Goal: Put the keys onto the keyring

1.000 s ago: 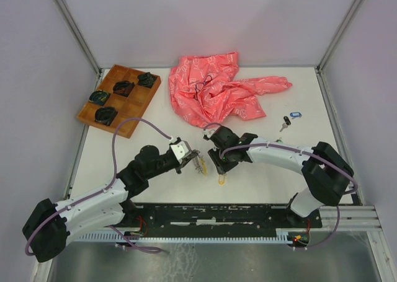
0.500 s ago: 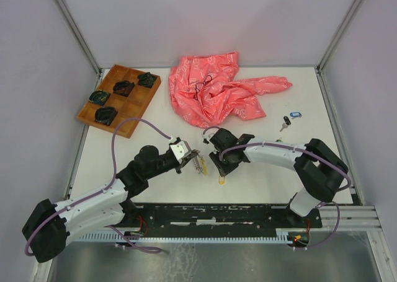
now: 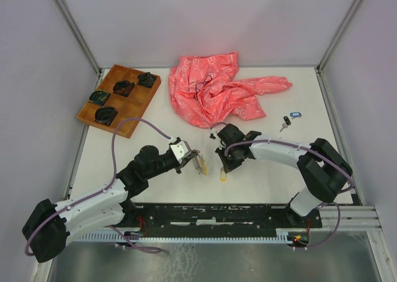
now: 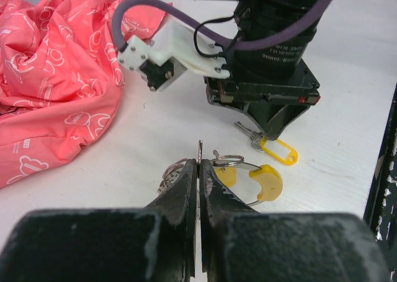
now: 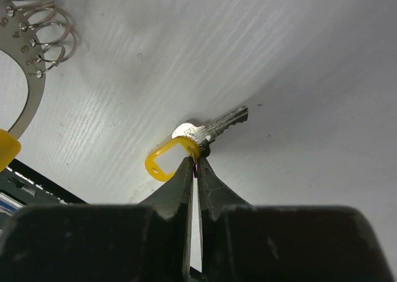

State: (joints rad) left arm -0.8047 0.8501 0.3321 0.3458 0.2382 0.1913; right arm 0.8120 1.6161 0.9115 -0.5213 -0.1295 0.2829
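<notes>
One yellow-tagged key [image 5: 214, 126] pinched in right hand [image 5: 194, 164], keyring [image 5: 32, 87] in left hand [image 4: 198, 170]

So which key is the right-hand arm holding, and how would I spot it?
Start at the crumpled pink cloth and come toward the arms: just in front of it the right gripper pinches a small silver key. Its bright yellow tag sets it apart from the blue-tagged and black keys far off to the right.

A crumpled pink cloth [image 3: 217, 93] blocks the table's [image 3: 160, 108] back middle; a wooden tray [image 3: 119, 99] blocks the back left corner. A bare strip runs between them.
</notes>
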